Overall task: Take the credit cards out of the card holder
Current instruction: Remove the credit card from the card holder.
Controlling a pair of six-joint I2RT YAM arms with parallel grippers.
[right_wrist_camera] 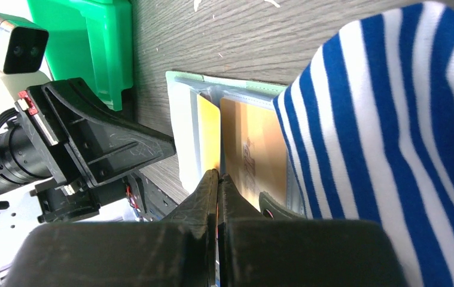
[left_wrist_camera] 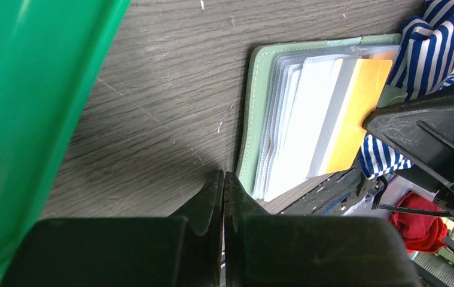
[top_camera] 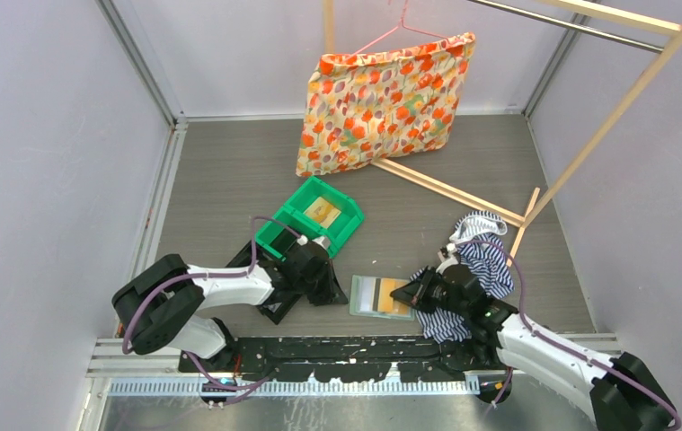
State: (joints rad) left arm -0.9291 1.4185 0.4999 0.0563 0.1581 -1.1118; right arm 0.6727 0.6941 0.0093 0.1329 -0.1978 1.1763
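1. Near the middle of the table's (top_camera: 229, 180) near edge, my right gripper (right_wrist_camera: 218, 177) has its fingers pressed together at the rim of a tan-gold credit card (right_wrist_camera: 210, 134). I cannot tell whether they pinch it.
2. That card lies in the card holder (top_camera: 359, 296), which is spread open and flat, next to a greyish-white card (left_wrist_camera: 308, 119).
3. My left gripper (left_wrist_camera: 223, 179) is clenched on nothing, just beside the holder's left edge.
4. A green bin (top_camera: 341, 229) holding a tan card (top_camera: 322, 212) stands behind it, and striped cloth (top_camera: 485, 265) touches the holder's right side.
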